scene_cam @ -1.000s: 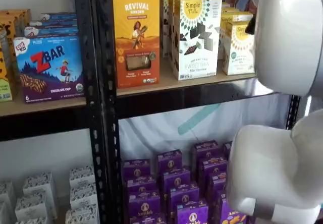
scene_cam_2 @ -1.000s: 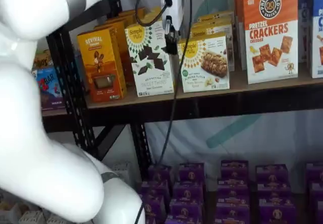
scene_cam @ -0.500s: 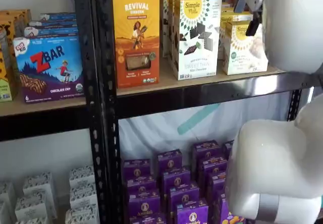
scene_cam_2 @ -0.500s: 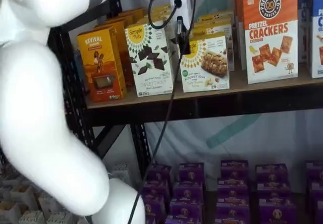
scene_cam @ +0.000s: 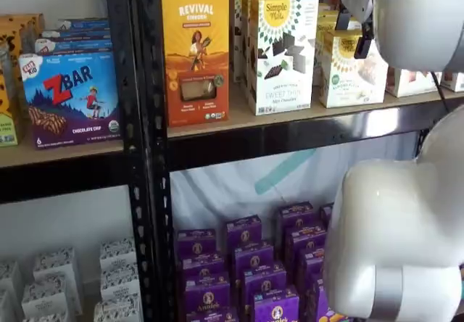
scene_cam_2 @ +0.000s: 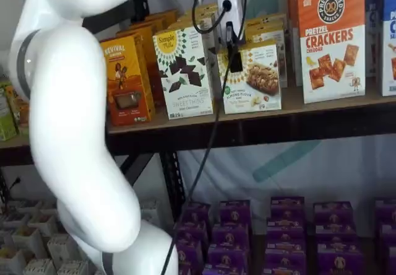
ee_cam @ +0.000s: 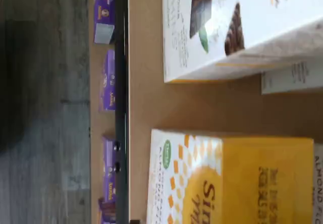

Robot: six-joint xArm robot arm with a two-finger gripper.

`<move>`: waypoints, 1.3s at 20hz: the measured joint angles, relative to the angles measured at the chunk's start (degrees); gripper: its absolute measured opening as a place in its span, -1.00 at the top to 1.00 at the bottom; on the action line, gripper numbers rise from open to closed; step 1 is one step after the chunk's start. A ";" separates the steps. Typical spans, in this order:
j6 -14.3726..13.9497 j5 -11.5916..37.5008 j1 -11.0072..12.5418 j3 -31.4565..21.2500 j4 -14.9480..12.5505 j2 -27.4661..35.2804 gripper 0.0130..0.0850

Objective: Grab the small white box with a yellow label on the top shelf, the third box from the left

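Note:
The small white box [scene_cam_2: 260, 80] with the yellow sunburst circle stands on the top shelf [scene_cam_2: 297, 104], right of the taller white carton [scene_cam_2: 184, 70]. It also shows in a shelf view [scene_cam: 344, 75] and, close up with its yellow top, in the wrist view [ee_cam: 202, 183]. My gripper [scene_cam_2: 234, 58] hangs in front of the box's upper left corner, white body above, black fingers down. In a shelf view [scene_cam: 365, 43] the fingers show side-on before the box's upper right. The fingers are open.
An orange Revival carton [scene_cam: 196, 54] stands left of the taller white carton [scene_cam: 281, 50]. A Pretzel Crackers box [scene_cam_2: 331, 39] stands to the right. Purple boxes [scene_cam: 246, 264] fill the lower shelf. A black upright [scene_cam: 145, 155], my cable [scene_cam_2: 210, 132] and my white arm [scene_cam_2: 74, 132] stand in front.
My gripper has moved sideways from in front of the taller white carton to the small white box. The arm's big white link has swung clear of the box in one shelf view.

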State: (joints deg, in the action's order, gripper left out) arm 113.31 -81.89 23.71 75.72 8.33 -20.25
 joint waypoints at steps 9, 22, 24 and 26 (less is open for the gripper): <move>-0.64 -6.59 -0.63 5.52 -5.23 5.44 -1.00; -1.45 -5.91 -1.47 4.51 -5.97 5.84 -0.67; -1.45 -5.94 -1.46 4.53 -5.91 5.87 -0.56; -1.46 -5.93 -1.46 4.50 -5.90 5.86 -0.44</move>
State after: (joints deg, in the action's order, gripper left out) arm 111.85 -87.82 22.25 80.22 2.43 -14.38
